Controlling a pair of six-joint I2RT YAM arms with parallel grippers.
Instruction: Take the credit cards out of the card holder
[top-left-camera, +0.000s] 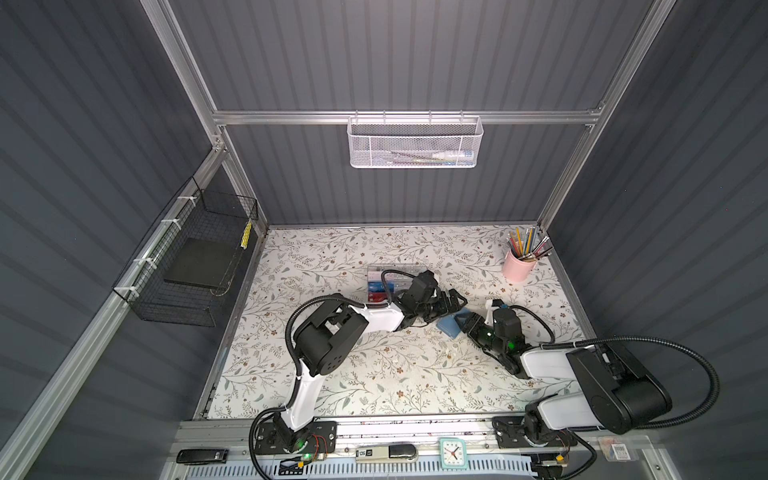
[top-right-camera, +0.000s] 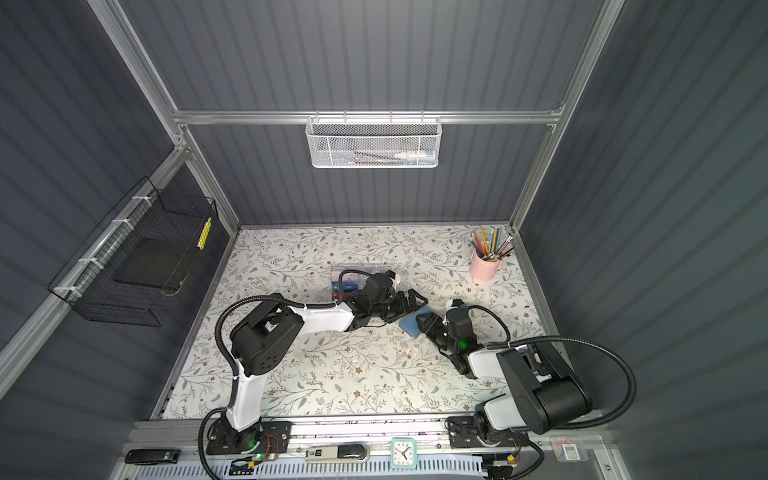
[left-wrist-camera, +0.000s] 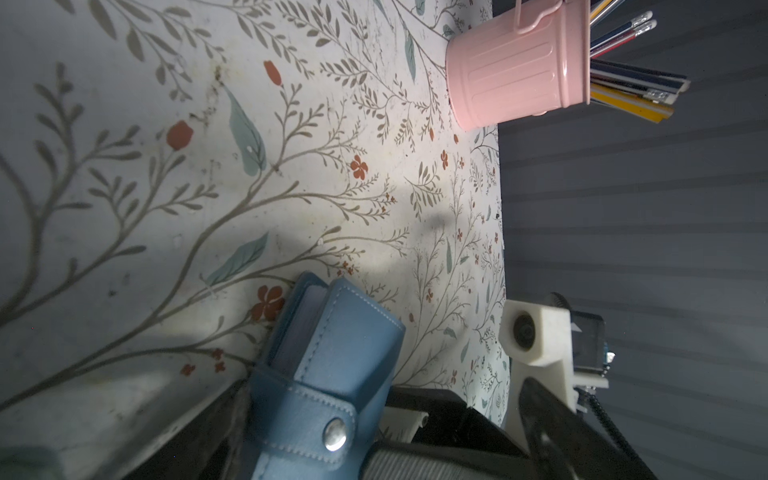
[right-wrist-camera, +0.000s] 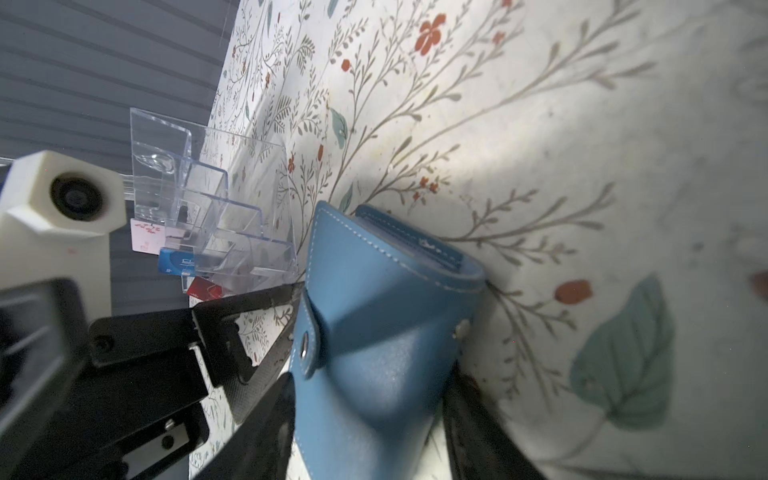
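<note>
Right wrist view shows the snapped-shut card holder (right-wrist-camera: 374, 332) at lower centre on the desk (right-wrist-camera: 540, 124), squeezed between the right tool's (right-wrist-camera: 370, 395) jaws, with the left tool (right-wrist-camera: 282, 324) gaping wide beside its flap; the soft cover could buckle and slip free.

Tight in the middle, where the left gripper (top-left-camera: 459, 303) and right gripper (top-left-camera: 460, 326) crowd nose to nose at the card holder (top-left-camera: 444, 327), the clear acrylic box (top-left-camera: 395, 270) blocks just behind them, the pink pencil cup (top-left-camera: 514, 268) guards the far right corner, and the near table (top-left-camera: 395, 374) lies open.
</note>
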